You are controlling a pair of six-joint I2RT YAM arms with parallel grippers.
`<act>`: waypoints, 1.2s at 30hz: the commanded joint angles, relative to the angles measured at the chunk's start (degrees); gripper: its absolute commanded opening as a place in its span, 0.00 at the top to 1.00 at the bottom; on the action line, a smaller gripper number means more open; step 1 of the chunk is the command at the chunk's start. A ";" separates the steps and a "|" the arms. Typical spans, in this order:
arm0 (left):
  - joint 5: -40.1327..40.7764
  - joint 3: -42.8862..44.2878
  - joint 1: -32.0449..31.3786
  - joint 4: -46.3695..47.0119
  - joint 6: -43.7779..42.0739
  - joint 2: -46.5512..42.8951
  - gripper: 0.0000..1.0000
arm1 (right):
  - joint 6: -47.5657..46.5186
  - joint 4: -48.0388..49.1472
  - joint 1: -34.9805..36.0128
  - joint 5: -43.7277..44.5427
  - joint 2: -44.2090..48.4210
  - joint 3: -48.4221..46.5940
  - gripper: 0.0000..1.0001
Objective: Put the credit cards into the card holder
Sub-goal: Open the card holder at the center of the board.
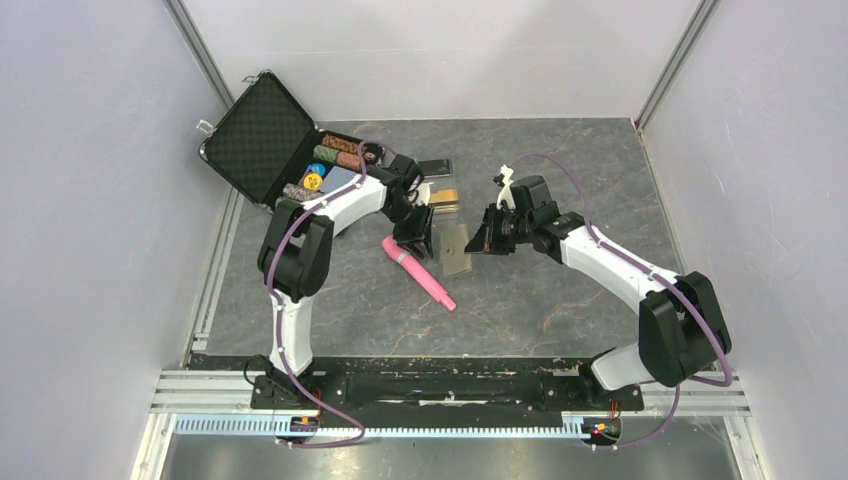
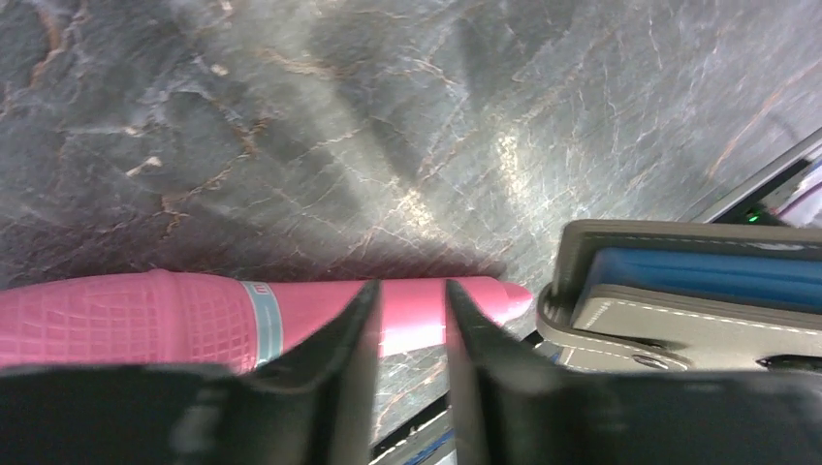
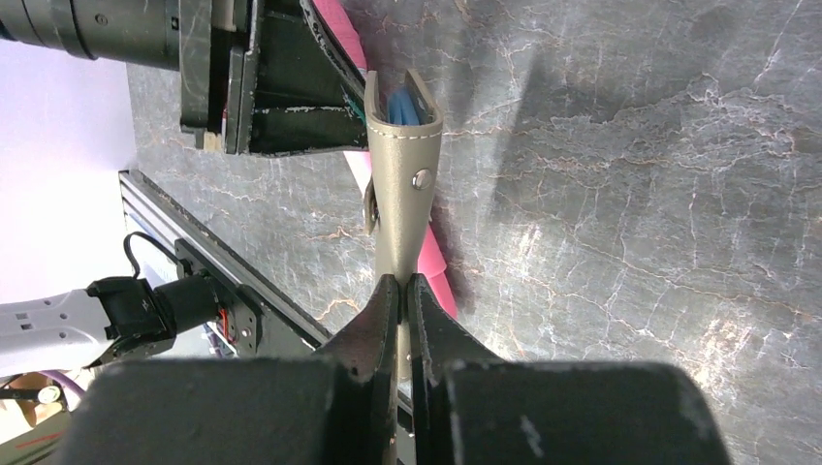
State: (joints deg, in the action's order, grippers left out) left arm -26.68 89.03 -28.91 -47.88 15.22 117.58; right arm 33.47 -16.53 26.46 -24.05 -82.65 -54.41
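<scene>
Your card holder (image 3: 402, 223) is taupe with pale stitching and blue inside. At lower left the wand (image 2: 116, 320) is pink and grid-patterned. The table (image 2: 388, 116) is grey with marble veins.

Left gripper (image 2: 411, 291) fingers narrowly apart, nothing between. Pink ribbed tool (image 2: 145, 315) lies across grey marbled table (image 2: 388, 116). Taupe card holder (image 2: 679, 325), blue inside, at right.

Top ext cam: high, behind arm bases (image 1: 285, 385), looks down on whole table (image 1: 600, 200). L wrist cam: v. close, low, faces past left gripper (image 2: 410, 287). R wrist cam: close, along right gripper (image 3: 401, 283). All 3 share card holder (image 1: 456, 252) & pink tool (image 1: 425, 277).
</scene>
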 commanded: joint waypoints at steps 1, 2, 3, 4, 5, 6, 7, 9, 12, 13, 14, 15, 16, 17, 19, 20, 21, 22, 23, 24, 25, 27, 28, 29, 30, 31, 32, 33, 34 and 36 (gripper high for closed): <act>-5.49 -2.20 1.40 5.48 0.40 -3.89 0.49 | 0.69 1.19 0.00 0.63 1.78 0.69 1.00; -6.12 -2.53 1.39 6.27 0.42 -5.01 0.40 | 0.67 1.18 -0.05 0.92 1.71 0.79 1.00; -6.70 -2.87 1.40 7.03 0.48 -6.11 0.36 | 0.68 1.21 -0.03 1.26 1.57 0.95 1.00; -6.56 -3.77 1.40 8.06 0.95 -7.53 0.32 | 0.74 1.19 -0.03 1.46 1.47 1.04 1.00; -6.34 -4.32 1.37 8.84 1.41 -8.70 0.30 | 0.79 1.21 -0.01 1.56 1.32 1.15 1.00; -5.94 -4.95 1.37 9.22 1.51 -9.92 0.29 | 0.84 1.26 -0.02 1.61 1.01 1.00 1.00; -5.49 -5.24 1.30 9.38 1.64 -10.88 0.28 | 0.89 1.30 -0.01 1.57 0.78 0.86 1.00; -5.14 -5.29 0.98 8.70 0.87 -11.65 0.28 | 0.82 1.41 0.00 1.55 0.49 0.56 1.00; -5.82 -5.01 0.21 7.71 0.12 -11.08 0.28 | 0.89 1.73 -0.03 1.33 0.21 -0.11 1.00; -6.43 -4.87 -0.12 7.65 0.15 -10.67 0.28 | 0.98 1.72 0.00 1.25 0.12 -0.24 1.00; -6.85 -4.39 -0.59 7.37 0.08 -10.16 0.28 | 1.06 1.73 0.00 1.05 -0.12 -0.41 1.00; -7.14 -3.92 -0.99 7.01 -0.20 -9.73 0.28 | 1.15 1.77 -0.01 0.88 -0.26 -0.44 1.00; -7.05 -3.00 -1.46 6.29 -0.71 -9.08 0.28 | 1.14 1.84 -0.01 0.67 -0.40 -0.52 1.00; -6.82 -2.05 -2.11 5.41 -1.09 -8.40 0.28 | 1.32 1.90 0.00 0.55 -0.62 -0.45 1.00; -6.73 -0.45 -3.03 4.24 -1.67 -7.21 0.28 | 1.55 2.10 -0.01 0.10 -0.90 -0.31 1.00; -6.67 0.13 -3.45 3.97 -1.84 -6.71 0.28 | 1.82 2.50 0.00 -0.13 -0.95 -0.17 1.00; -6.49 1.10 -3.82 3.32 -2.03 -6.08 0.28 | 2.02 2.96 -0.01 -0.45 -1.08 0.04 1.00; -6.41 1.89 -4.12 2.61 -2.41 -5.34 0.29 | 2.63 3.78 -0.03 -0.98 -1.04 0.62 1.00; -6.00 2.49 -4.56 2.23 -2.60 -4.82 0.29 | 3.18 4.62 -0.01 -1.32 -1.21 0.98 1.00; -5.41 3.39 -4.95 1.52 -3.00 -4.09 0.29 | 3.66 5.15 -0.01 -1.68 -1.43 1.26 1.00; -4.76 4.21 -5.44 0.60 -3.60 -3.30 0.29 | 4.21 5.90 -0.01 -2.04 -1.50 1.57 1.00; -2.83 6.37 -6.19 -2.17 -4.63 -1.28 0.31 | 5.23 7.21 -0.02 -2.38 -1.54 2.15 1.00; -1.72 6.89 -6.33 -2.66 -4.80 -0.70 0.35 | 5.49 7.44 0.00 -2.51 -1.47 2.26 1.00; -0.38 6.96 -6.47 -2.91 -4.87 -0.37 0.39 | 5.69 7.64 -0.02 -2.57 -1.47 2.29 1.00; 0.89 6.86 -6.51 -2.94 -4.85 -0.46 0.43 | 5.80 7.61 -0.04 -2.64 -1.50 2.26 1.00; 2.46 6.77 -6.52 -2.93 -4.94 -0.51 0.45 | 5.75 7.60 0.04 -2.84 -1.46 2.21 1.00; 3.55 6.77 -6.51 -2.93 -5.01 -0.47 0.49 | 5.80 7.64 0.00 -2.86 -1.38 2.21 1.00; 4.07 6.85 -6.54 -2.93 -5.14 -0.24 0.50 | 5.79 7.59 0.00 -2.84 -1.31 2.27 1.00; 4.09 6.98 -6.51 -3.01 -5.25 0.08 0.52 | 5.79 7.63 -0.01 -2.84 -1.19 2.34 1.00; 3.91 7.33 -6.51 -3.49 -5.45 1.03 0.57 | 5.88 7.73 0.00 -2.93 -0.96 2.38 1.00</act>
State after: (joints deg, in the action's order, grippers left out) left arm -26.83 94.04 -35.38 -49.65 13.30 116.84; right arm 38.02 -13.10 26.37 -24.62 -84.40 -51.68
